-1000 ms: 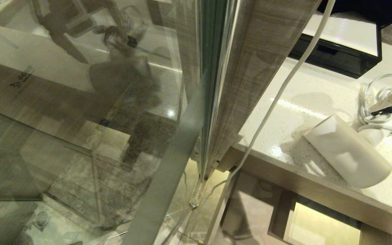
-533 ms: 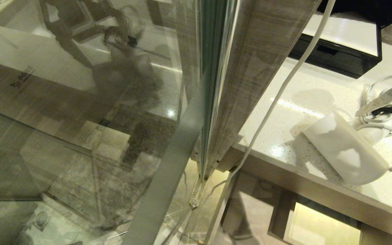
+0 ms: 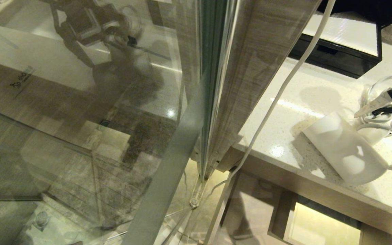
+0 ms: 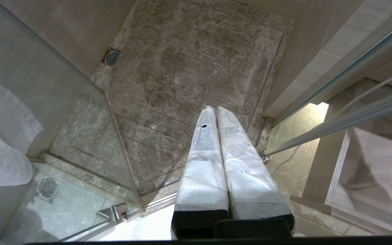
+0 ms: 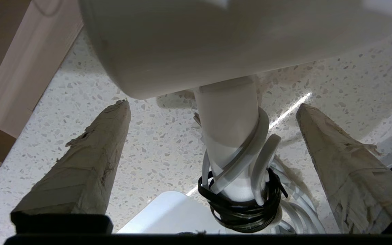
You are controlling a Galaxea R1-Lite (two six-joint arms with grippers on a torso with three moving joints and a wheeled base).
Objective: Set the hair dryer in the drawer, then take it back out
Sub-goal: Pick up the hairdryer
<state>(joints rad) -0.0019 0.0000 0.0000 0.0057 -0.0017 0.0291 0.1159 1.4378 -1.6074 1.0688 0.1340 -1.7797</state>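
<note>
Right now the right gripper [image 5: 213,112] has its jaws spread wide on either side of the dryer's handle [image 5: 228,136], clamped on nothing; its padded fingers [image 5: 80,170] rest clear of the plastic with counter showing in the gaps. Well above the floor the left gripper [image 4: 216,115] hangs parked, jaws pressed together.

Nearest the robot, below the counter's front edge, the drawer [image 3: 318,224] stands pulled open. Just back from that edge the dryer [image 3: 345,153] lies on its side on the counter [image 3: 284,112], barrel angled toward the edge, handle pointing toward the right side. Farther back along the handle sits the cord [image 5: 267,153], coiled and cinched by a black band [image 5: 240,211].

Judging by its small plastic shell, it should be light and rigid — but smooth, so a grip on the rounded barrel would likely slip. The handle looks the better hold: narrow enough to close on, with the wrapped cord adding some bite. Loose loops could snag the drawer's rim.
</note>
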